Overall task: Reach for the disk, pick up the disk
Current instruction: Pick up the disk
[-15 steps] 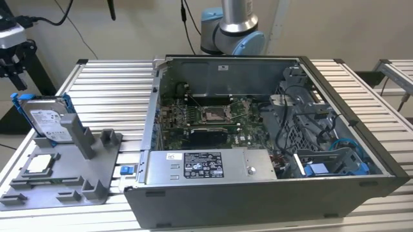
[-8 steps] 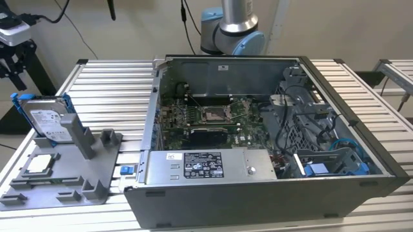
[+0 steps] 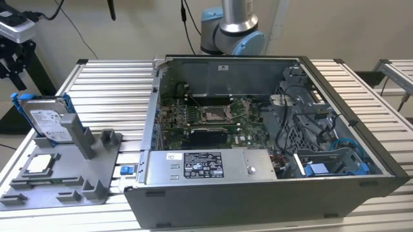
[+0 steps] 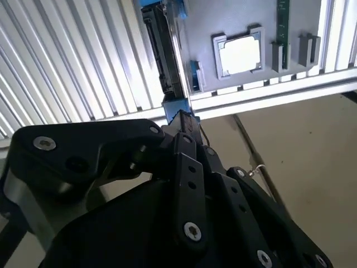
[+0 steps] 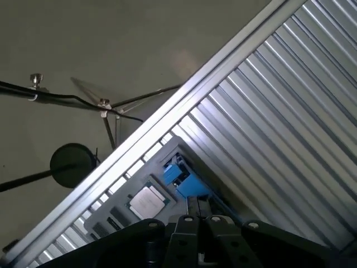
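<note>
You were on the reach step: beyond the slatted table [image 3: 110, 92] edge, the disk [image 4: 163, 53] stood on edge in its grey holder [image 3: 65, 170], ahead of the claw [image 4: 181, 118] and clear of it. The claw looked closed and empty, though its tips were hard to make out. The next move called for opening it and squaring it to the disk's flat faces.

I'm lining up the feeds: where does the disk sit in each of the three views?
Exterior view: the disk stands tilted in the grey tray, at the exterior view's left.
Second wrist view: it is seen edge-on with its blue frame showing, beside the tray.
First wrist view: its blue frame shows at the tray's edge.
Shared landmark: the square silver chip lying in the tray.
</note>
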Action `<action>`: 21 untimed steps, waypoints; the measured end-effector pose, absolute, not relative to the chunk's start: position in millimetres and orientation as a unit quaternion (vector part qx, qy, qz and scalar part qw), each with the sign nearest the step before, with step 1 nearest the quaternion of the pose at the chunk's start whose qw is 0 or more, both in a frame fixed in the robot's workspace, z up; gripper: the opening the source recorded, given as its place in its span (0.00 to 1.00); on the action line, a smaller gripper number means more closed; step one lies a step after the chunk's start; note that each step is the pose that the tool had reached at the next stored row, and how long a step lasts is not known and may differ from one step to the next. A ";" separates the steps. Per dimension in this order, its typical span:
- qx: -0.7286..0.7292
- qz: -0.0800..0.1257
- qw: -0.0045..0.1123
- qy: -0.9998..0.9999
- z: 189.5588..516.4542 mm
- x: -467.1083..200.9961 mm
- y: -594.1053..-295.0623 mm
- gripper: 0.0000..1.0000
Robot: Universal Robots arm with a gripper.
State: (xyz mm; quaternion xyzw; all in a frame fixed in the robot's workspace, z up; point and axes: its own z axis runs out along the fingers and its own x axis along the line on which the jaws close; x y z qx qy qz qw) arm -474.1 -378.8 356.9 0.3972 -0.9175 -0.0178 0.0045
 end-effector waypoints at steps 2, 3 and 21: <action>0.413 -0.018 0.005 -0.910 357.0 -474.1 -378.8 0.00; 0.422 -0.018 0.005 -0.907 356.9 -474.2 -378.7 0.00; 0.564 -0.017 0.008 -0.825 356.9 -474.2 -378.8 0.00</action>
